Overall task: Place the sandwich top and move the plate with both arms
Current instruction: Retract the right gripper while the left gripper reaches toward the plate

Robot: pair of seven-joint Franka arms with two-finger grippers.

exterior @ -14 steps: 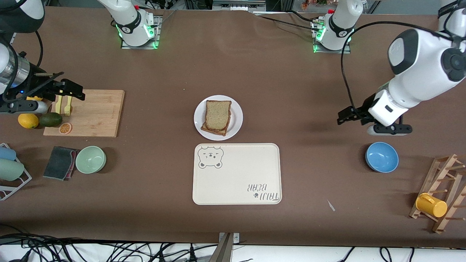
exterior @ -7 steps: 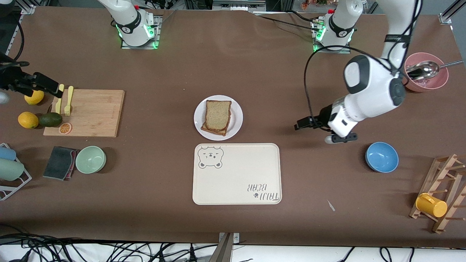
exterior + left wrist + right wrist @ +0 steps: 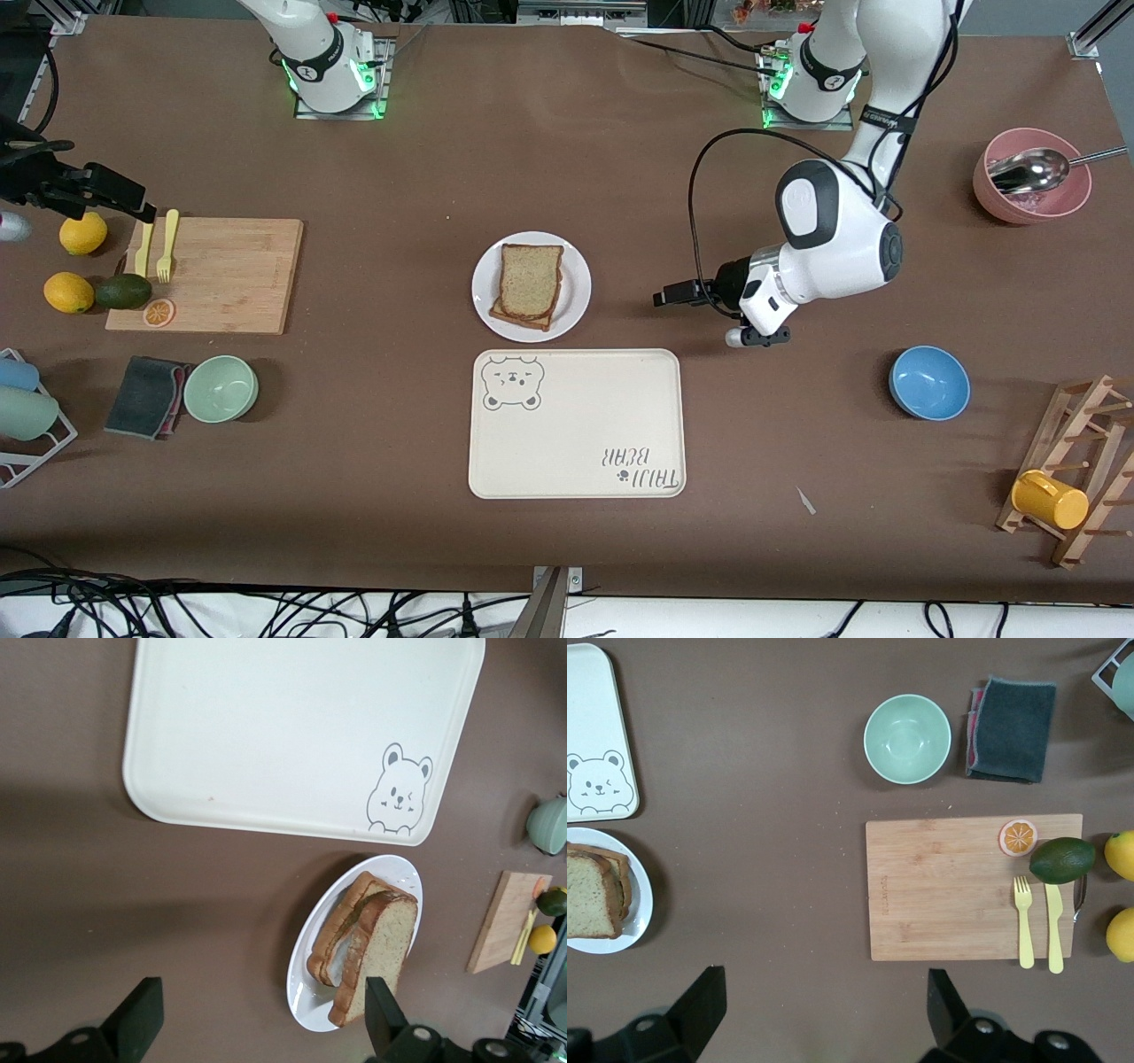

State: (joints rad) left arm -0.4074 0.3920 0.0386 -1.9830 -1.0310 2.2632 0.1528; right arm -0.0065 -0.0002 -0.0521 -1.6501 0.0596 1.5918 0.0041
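1. We see the sandwich top (image 3: 530, 280) already lying on the stacked sandwich on the white plate (image 3: 574, 292), which sits mid-worktop, touching or just short of the cream bear tray (image 3: 576, 443) toward the front camera.
2. We judge the bread step done; moving the plate with both arms is what remains.
3. The left claw (image 3: 675, 295) hovers well above bare worktop beside the plate, toward the left arm's end, fingers (image 3: 137, 1020) spread wide and holding nothing.
4. The right claw (image 3: 120, 197) hangs high over the worktop at the right arm's end, near the cutting board (image 3: 230, 275), also wide open and empty.
5. Next, we expect each claw must reach a plate rim.
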